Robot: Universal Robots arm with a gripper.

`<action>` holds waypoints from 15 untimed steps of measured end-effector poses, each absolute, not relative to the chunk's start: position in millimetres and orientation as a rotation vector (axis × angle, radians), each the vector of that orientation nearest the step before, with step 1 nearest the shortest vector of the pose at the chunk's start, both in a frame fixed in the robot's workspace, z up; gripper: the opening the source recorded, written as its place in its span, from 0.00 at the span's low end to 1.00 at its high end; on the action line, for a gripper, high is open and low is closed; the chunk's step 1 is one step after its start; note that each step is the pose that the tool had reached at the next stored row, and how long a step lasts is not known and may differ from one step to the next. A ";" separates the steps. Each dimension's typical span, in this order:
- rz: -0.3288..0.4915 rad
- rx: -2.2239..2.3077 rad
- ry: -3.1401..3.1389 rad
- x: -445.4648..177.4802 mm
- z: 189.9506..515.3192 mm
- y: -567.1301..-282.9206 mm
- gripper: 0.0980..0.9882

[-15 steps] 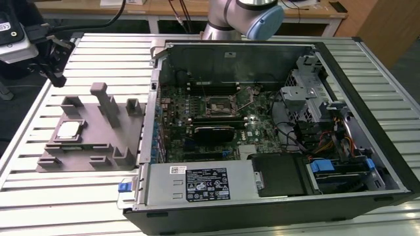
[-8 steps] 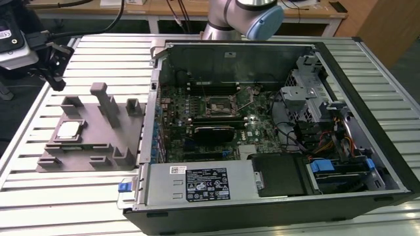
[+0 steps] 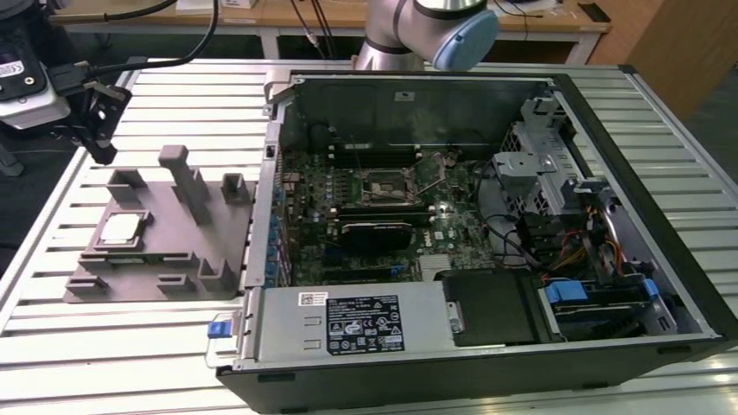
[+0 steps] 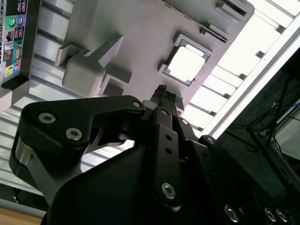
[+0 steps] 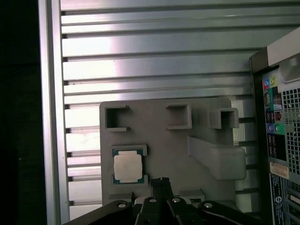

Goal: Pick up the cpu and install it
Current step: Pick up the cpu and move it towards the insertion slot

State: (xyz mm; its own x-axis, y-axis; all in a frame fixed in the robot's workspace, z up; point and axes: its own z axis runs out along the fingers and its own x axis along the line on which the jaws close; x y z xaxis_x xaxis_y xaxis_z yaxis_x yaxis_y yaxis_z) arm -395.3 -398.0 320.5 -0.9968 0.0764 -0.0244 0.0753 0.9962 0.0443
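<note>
Cpu (image 5: pixel 127 167) entry, not yet grasped. Item one: my gripper (image 5: pixel 161 180) is hanging above the grey fixture block (image 5: pixel 159 145), its fingers pressing together on nothing. Item two: the chip is lying flat in a square recess of that block (silver top facing up), apart from my fingertips. Item three, farther off: an open computer case (image 3: pixel 403 112) is sitting on the slatted table (image 3: pixel 173 78).

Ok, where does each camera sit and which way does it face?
Exterior view: off the arm, high, looking down on computer case and grey fixture; arm and gripper show.
First wrist view: on the wrist, looking down past the gripper onto the fixture.
Second wrist view: behind the gripper body, facing the fixture.
Shared: all three show the cpu.
</note>
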 end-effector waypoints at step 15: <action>0.068 0.118 3.112 -403.2 318.9 -398.0 0.01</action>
State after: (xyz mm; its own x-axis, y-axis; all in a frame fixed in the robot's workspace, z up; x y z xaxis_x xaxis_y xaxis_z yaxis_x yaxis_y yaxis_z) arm -403.2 -398.0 318.9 -0.9968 0.0764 -0.0245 0.0753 0.9962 0.0444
